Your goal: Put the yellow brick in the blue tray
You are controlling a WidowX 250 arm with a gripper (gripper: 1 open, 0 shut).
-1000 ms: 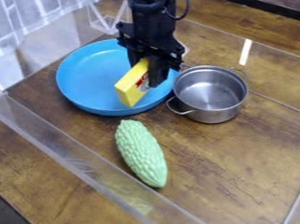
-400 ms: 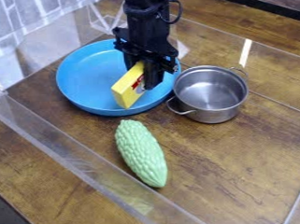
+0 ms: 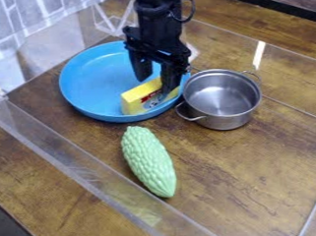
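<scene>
Inspecting placement: my gripper [image 3: 156, 73] points straight down over the blue tray [image 3: 86, 79], jaws parted slightly, their tips either side of the yellow brick's [image 3: 141, 95] upper end. Contact cannot be confirmed. Brick lies inside the tray near its right rim, just below the jaws, long axis running lower-left to upper-right. Judgement: a straight lift should clear it; steel pot [image 3: 220, 97] stands close alongside.

The yellow brick [image 3: 141, 94] lies in the blue tray [image 3: 91, 85]; the claw [image 3: 159, 71] stands parted above it.
</scene>
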